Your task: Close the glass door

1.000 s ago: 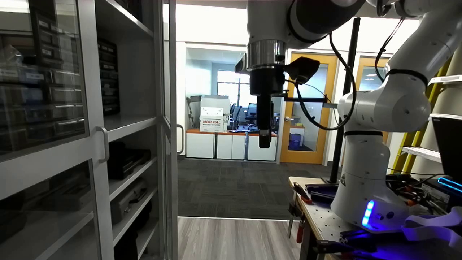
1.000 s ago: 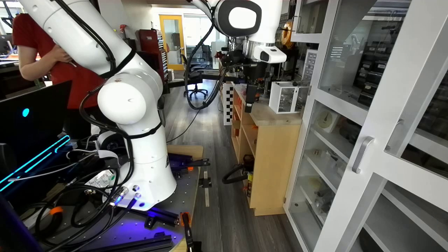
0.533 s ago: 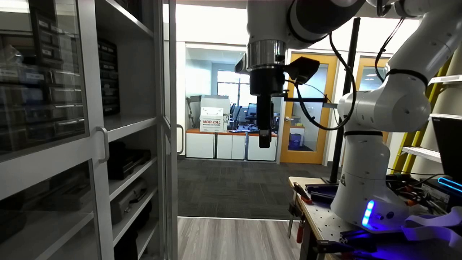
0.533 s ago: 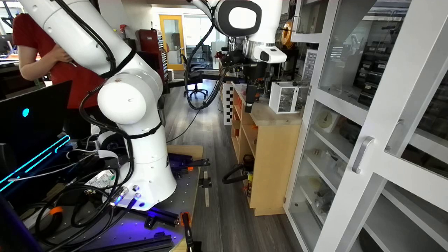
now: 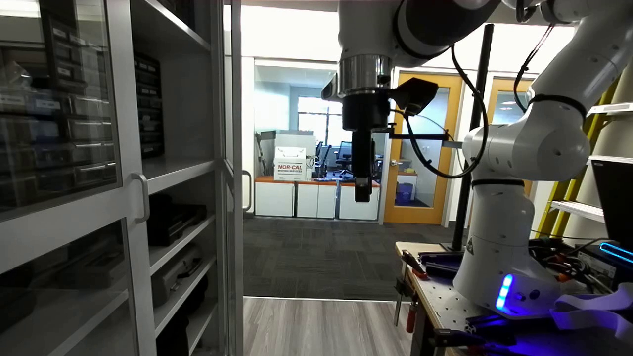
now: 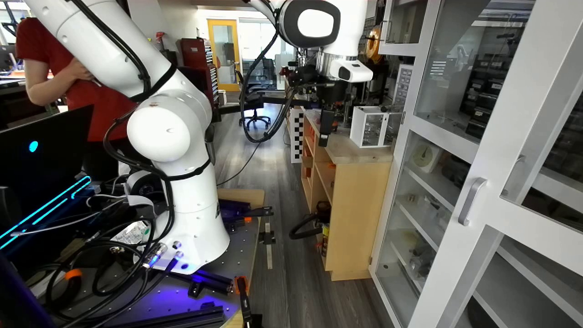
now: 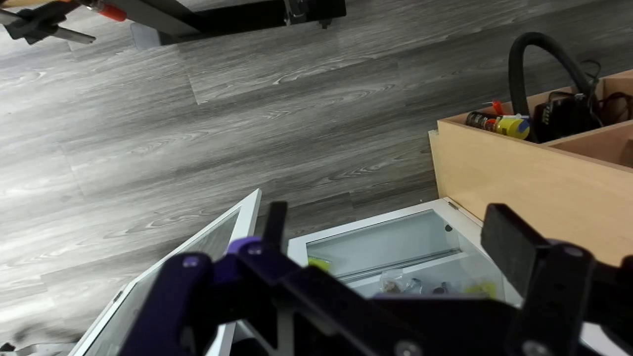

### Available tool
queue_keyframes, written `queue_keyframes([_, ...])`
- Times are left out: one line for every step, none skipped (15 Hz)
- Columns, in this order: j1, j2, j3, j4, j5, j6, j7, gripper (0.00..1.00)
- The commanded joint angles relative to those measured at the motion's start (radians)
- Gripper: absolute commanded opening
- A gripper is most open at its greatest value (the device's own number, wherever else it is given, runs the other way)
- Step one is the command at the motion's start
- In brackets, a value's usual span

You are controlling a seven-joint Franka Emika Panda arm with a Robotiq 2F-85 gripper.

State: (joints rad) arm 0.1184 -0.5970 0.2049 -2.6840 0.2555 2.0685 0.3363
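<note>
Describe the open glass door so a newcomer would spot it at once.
In an exterior view, find the tall grey cabinet across from the robot arm. Past its exposed shelves stands the glass door, a narrow metal-framed leaf seen nearly edge-on, with a vertical handle. Unlike its closed twin door nearer the camera, it juts outward.

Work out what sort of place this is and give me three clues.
Probably a robotics lab or workshop: a white robot arm stands on a hole-dotted bench, a red drawer chest stands beyond, and small dark drawers fill part of a glass-doored cabinet.
</note>
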Motion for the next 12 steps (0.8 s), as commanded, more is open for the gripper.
queue_keyframes([0.003,0.000,-0.004,0.001,-0.003,-0.002,0.002,1.00])
queue_keyframes([0.003,0.000,-0.004,0.001,-0.003,-0.002,0.002,1.00])
queue_keyframes([0.003,0.000,-0.004,0.001,-0.003,-0.002,0.002,1.00])
queue_keyframes([-0.009,0.007,-0.002,0.003,-0.015,0.019,0.009,1.00])
queue_keyframes([-0.017,0.012,-0.003,0.003,-0.024,0.034,0.009,1.00])
queue_keyframes([-0.025,0.018,-0.004,0.005,-0.036,0.050,0.004,1.00])
queue_keyframes([-0.031,0.024,-0.007,0.005,-0.052,0.074,-0.010,1.00])
queue_keyframes([-0.039,0.034,-0.010,0.008,-0.070,0.093,-0.016,1.00])
queue_keyframes([-0.043,0.041,-0.014,0.009,-0.092,0.116,-0.032,1.00])
queue_keyframes([-0.048,0.048,-0.019,0.011,-0.118,0.142,-0.053,1.00])
queue_keyframes([-0.055,0.056,-0.022,0.011,-0.141,0.164,-0.062,1.00])
queue_keyframes([-0.059,0.064,-0.032,0.010,-0.167,0.188,-0.084,1.00])
